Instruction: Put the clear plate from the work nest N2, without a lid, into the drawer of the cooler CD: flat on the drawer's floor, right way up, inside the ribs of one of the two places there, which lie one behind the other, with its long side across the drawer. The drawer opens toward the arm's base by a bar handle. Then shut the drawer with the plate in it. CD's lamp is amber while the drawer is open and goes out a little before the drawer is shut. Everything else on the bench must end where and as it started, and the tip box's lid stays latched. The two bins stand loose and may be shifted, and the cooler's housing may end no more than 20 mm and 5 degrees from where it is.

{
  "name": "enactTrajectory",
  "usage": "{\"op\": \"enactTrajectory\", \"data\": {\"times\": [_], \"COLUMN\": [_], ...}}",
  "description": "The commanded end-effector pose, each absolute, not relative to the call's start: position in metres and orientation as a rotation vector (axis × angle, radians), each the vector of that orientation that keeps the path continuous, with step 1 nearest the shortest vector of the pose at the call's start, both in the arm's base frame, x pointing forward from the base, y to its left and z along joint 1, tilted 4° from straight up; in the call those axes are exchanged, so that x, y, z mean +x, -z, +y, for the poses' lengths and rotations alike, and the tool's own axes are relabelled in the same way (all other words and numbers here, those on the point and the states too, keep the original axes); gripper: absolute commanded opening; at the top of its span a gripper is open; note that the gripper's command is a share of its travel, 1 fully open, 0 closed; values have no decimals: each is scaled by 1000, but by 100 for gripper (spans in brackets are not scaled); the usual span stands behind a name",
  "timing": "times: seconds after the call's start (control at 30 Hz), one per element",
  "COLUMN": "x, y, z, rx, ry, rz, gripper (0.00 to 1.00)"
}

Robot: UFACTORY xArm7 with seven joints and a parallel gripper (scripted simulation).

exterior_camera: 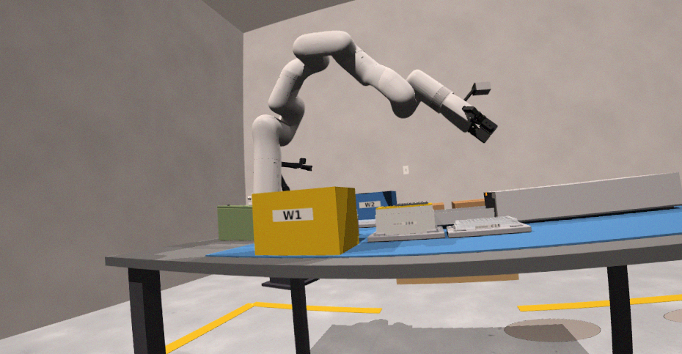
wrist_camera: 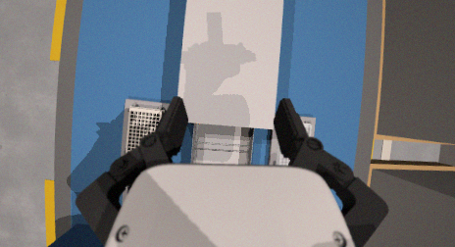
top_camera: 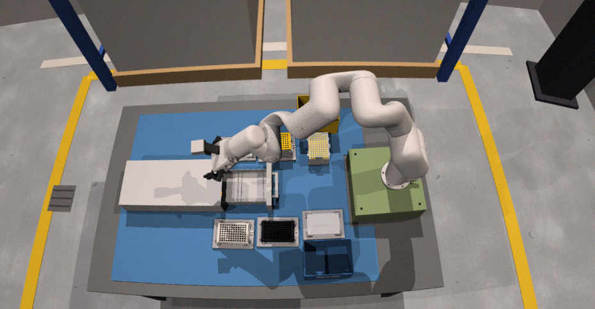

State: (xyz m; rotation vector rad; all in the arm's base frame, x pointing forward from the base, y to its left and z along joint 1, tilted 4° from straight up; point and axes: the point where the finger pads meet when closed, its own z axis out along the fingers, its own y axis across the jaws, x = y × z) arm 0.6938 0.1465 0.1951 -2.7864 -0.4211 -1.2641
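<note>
- Gripper (exterior_camera: 482,128) high over the bench, tilted nose-down, fingers spread wide, nothing between them.
- Hanging above the seam where the cooler (top_camera: 166,183) meets its drawer (top_camera: 249,187), seen from the top.
- Drawer pulled out toward the arm's base, ribs showing on its floor, bar handle (top_camera: 275,183) on the near end.
- Amber lamp (exterior_camera: 485,193) lit at the cooler's corner.
- From the wrist, drawer floor (wrist_camera: 222,146) framed between the two fingers, cooler top stretching away beyond with the gripper's shadow on it.
- Clear plate (top_camera: 233,232) in its nest on the blue mat (top_camera: 166,240), well apart from the gripper, across the drawer from a black plate (top_camera: 277,231) and a white-lidded one (top_camera: 323,223).
- Yellow bin (exterior_camera: 305,227) marked W1 and blue bin (top_camera: 327,258) standing on the bench.
</note>
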Motion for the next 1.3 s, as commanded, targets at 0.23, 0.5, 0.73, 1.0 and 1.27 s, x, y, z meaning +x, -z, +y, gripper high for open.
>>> {"op": "enactTrajectory", "data": {"times": [0.23,0.5,0.73,1.0,1.27], "x": [655,620,598,560,530], "y": [-197,-195,-193,-191,-190], "z": [135,126,120,112,106], "rx": [-2897,-2933,-2965,-3020,-3042], "ry": [1002,905,807,609,508], "rz": [-401,-393,-385,-368,-360], "gripper": [100,100,100,100,100]}}
